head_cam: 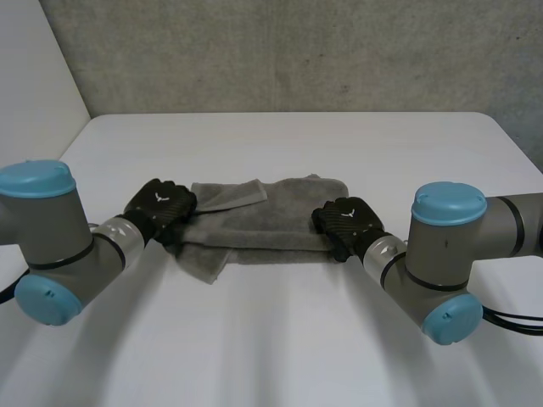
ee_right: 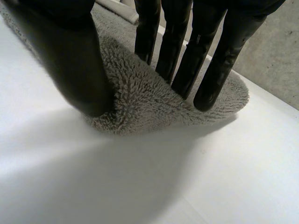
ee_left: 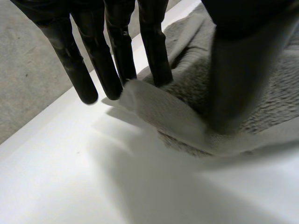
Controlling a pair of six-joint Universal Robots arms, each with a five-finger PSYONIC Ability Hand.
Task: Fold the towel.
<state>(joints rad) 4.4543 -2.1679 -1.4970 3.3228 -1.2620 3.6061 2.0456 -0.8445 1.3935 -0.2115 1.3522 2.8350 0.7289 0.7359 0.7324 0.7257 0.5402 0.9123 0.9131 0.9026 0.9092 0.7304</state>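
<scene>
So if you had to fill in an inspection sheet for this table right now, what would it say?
surface: white table, towel near its middle.
job's things: grey towel, rumpled, one flap turned over near the left hand.
clutter: nothing seen.
hands: left hand at one end of the towel, fingers straight, thumb on the cloth; right hand at the other end, straight fingers resting on the pile.
cables: nothing seen on the towel.
surroundings: grey wall behind the table.
</scene>
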